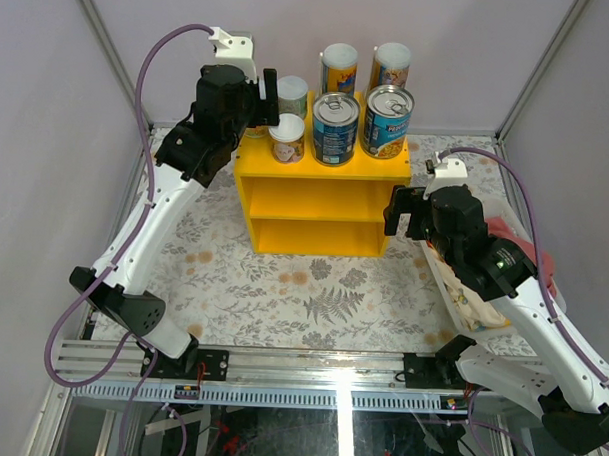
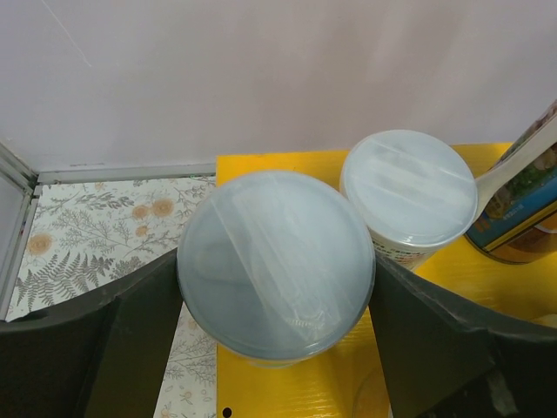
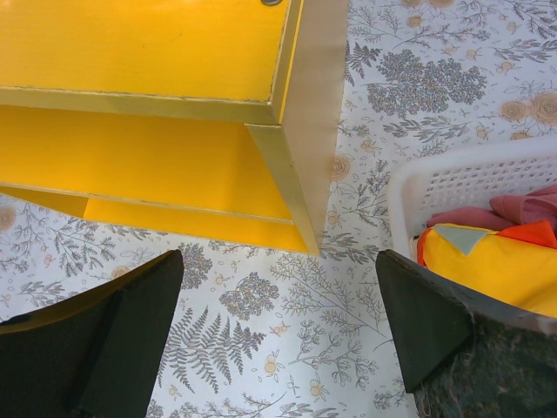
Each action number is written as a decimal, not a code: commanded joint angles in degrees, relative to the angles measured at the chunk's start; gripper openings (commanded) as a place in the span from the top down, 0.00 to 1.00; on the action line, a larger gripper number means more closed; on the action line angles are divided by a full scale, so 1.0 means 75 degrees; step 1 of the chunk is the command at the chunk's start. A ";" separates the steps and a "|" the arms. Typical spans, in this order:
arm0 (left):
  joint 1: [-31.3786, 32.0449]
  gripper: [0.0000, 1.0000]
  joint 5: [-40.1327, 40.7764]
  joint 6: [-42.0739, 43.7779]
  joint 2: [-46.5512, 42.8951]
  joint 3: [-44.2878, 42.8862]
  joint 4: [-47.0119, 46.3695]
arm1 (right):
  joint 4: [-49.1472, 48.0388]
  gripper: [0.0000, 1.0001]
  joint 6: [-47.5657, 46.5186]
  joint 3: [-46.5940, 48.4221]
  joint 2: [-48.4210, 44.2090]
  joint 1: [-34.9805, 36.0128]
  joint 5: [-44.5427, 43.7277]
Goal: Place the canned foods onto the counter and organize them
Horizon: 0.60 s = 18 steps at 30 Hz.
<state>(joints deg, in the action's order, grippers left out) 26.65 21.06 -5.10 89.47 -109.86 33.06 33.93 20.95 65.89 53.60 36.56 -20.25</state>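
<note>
The yellow counter stands mid-table. On its top are two tall cans at the back, two blue tins in front of them, and two small white-lidded cans at the left. My left gripper is over the counter's back left corner. In the left wrist view it is opening around a third small can, which stands at the counter's left edge beside another small can. My right gripper is open and empty, above the mat by the counter's front right corner.
A white basket of coloured cloth sits on the right, under my right arm. The floral mat covers the table in front of the counter. A blue tin's side shows at the right edge of the left wrist view.
</note>
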 commanded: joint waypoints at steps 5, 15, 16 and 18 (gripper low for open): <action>0.0072 0.21 0.0064 0.0045 -0.0282 -0.0010 -0.0459 | -0.0357 0.00 -0.0134 0.0143 -0.0024 -0.0058 0.0105; 0.0073 0.21 0.0067 0.0008 -0.0330 -0.0076 -0.0529 | -0.0355 0.00 -0.0137 0.0148 -0.0016 -0.0058 0.0104; 0.0081 0.20 0.0086 0.0008 -0.0330 -0.0087 -0.0529 | -0.0359 0.01 -0.0135 0.0147 -0.0030 -0.0058 0.0105; 0.0073 0.20 0.0110 0.0002 -0.0359 -0.0079 -0.0540 | -0.0345 0.01 -0.0133 0.0129 -0.0033 -0.0058 0.0099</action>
<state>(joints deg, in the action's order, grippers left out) 26.68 21.06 -5.28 89.27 -109.86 33.10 33.89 20.91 65.89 53.63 36.56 -19.97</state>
